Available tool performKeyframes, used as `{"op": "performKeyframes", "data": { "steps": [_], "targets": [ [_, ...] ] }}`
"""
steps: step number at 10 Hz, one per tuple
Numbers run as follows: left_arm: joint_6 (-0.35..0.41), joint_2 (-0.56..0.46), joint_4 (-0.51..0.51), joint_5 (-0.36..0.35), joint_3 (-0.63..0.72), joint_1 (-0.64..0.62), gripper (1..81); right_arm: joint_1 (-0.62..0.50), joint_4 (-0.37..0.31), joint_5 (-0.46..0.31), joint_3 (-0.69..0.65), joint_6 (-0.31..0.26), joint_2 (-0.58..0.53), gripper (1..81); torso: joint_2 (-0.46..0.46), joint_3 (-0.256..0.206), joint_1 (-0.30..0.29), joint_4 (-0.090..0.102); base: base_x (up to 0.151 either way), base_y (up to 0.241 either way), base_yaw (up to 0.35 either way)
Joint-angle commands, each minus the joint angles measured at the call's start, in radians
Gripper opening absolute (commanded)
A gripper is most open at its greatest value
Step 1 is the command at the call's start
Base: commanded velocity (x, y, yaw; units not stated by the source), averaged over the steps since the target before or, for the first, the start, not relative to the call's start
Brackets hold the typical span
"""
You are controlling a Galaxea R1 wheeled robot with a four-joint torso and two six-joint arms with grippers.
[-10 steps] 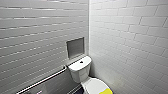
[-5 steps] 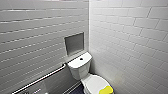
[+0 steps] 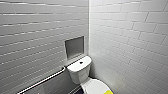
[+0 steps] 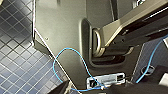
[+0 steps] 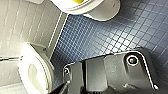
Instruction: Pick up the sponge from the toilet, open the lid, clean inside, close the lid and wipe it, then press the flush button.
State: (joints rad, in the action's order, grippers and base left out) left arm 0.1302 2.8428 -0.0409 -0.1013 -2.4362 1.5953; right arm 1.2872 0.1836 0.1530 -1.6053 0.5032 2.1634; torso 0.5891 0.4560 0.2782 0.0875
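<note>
The white toilet stands in the corner where two tiled walls meet. Its small dark flush button sits in the middle of the tank top. The lid is down over the bowl. The bright yellow sponge lies on the lid's near end, at the head view's bottom edge. In the right wrist view the toilet bowl shows from above, with a strip of the sponge on it. Both grippers stand wide open and hold nothing.
A metal grab rail runs along the left wall beside a recessed grey niche. The floor is small dark blue tiles. A second white oval fixture stands by the wall. My dark base carries a blue cable.
The whole head picture has shifted slightly, so the camera has moved. The toilet and the sponge have stayed where they were.
</note>
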Motion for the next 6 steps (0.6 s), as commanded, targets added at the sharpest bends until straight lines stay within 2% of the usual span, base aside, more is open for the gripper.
{"op": "performKeyframes", "data": {
  "steps": [1,2,4,6],
  "targets": [
    [0.002,0.0,-0.01,0.069,0.006,-0.01,81.1,-0.105,0.005,-0.035,0.009,0.018,-0.063,81.1,0.094,0.0,0.061,0.0,0.0,0.0,0.0],
    [0.002,0.005,-0.008,0.072,0.005,-0.007,81.1,-0.122,0.005,-0.033,0.007,0.038,-0.066,81.1,0.132,0.094,0.084,0.0,0.0,0.0,0.0],
    [0.002,0.009,-0.008,0.072,0.003,0.004,81.1,-0.166,0.008,-0.013,-0.014,0.129,-0.064,81.1,0.192,0.123,0.119,0.0,0.0,0.0,0.0],
    [0.002,0.02,-0.005,0.072,0.003,0.018,81.1,-0.217,0.005,-0.016,-0.046,0.17,-0.057,81.1,0.255,0.189,0.16,0.0,0.0,0.0,0.0]
  ]
}}
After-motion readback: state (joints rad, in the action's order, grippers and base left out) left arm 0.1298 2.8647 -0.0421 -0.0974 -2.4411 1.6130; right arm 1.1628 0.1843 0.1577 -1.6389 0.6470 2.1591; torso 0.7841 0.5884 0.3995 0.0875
